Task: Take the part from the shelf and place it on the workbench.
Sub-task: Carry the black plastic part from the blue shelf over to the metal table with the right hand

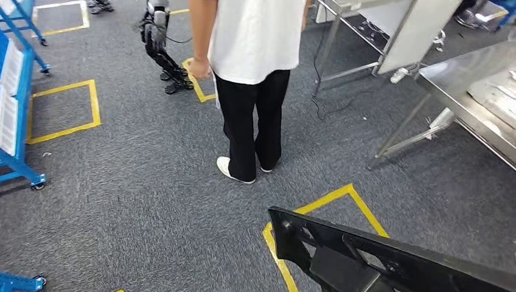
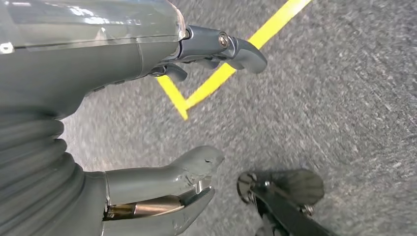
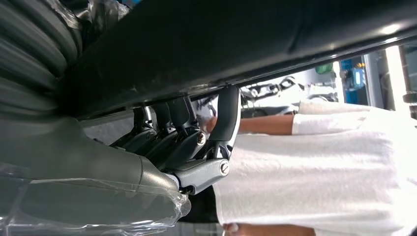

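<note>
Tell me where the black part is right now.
In the head view the black part sits low on the right, over a yellow floor square; the right hand grips it from below.

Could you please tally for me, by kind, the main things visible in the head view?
Black part: 1
Person: 1
Steel workbench: 1
Blue racks: 2
Yellow floor squares: 4
Total: 9

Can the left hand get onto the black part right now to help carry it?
Probably yes. The left hand hangs open over the carpet with nothing in it, while the right hand grips the black part, which nothing visible blocks.
</note>
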Action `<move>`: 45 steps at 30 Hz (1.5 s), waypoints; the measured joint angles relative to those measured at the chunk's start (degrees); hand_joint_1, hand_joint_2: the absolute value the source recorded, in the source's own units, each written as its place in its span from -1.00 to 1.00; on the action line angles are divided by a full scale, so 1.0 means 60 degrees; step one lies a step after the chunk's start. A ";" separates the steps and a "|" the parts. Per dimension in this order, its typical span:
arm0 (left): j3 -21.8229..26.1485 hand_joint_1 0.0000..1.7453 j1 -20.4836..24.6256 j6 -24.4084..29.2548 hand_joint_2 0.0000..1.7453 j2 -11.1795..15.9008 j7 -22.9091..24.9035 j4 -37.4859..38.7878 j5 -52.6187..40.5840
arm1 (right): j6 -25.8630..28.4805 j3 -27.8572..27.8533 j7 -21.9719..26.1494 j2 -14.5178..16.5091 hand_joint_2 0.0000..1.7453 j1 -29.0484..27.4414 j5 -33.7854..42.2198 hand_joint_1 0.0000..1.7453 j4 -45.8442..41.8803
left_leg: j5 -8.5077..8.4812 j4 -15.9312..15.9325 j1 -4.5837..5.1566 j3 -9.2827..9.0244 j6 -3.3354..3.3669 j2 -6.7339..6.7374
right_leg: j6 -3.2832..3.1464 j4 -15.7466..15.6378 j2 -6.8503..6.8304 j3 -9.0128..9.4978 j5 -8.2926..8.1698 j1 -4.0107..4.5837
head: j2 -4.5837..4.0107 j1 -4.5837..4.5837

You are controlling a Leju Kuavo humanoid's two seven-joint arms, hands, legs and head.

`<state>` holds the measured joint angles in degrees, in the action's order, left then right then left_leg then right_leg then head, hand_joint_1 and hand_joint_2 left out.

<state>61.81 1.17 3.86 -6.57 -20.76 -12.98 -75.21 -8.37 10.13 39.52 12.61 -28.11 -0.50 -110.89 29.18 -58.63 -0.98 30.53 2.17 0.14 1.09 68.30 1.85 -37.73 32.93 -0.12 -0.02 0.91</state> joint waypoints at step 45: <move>0.0004 -1.00 0.0086 -0.0125 1.00 0.0000 -0.0004 0.0002 -0.0411 | -0.0331 -0.0584 -0.0002 0.0487 1.00 -0.0241 -0.0184 1.00 -0.0137 | 0.0791 -0.0673 0.0042 -0.0103 -0.0359 0.0378 | -0.0465 -0.1924 -0.0465 0.0980 -0.1047 0.0022 | 0.0000 0.0039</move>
<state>61.83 1.69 3.11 -6.57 -20.79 -12.97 -77.67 -10.36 6.63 39.51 15.53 -29.56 -1.60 -111.71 33.93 -62.67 -0.73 29.92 0.02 2.40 -1.70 56.76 -0.94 -31.85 26.65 0.02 -0.02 1.15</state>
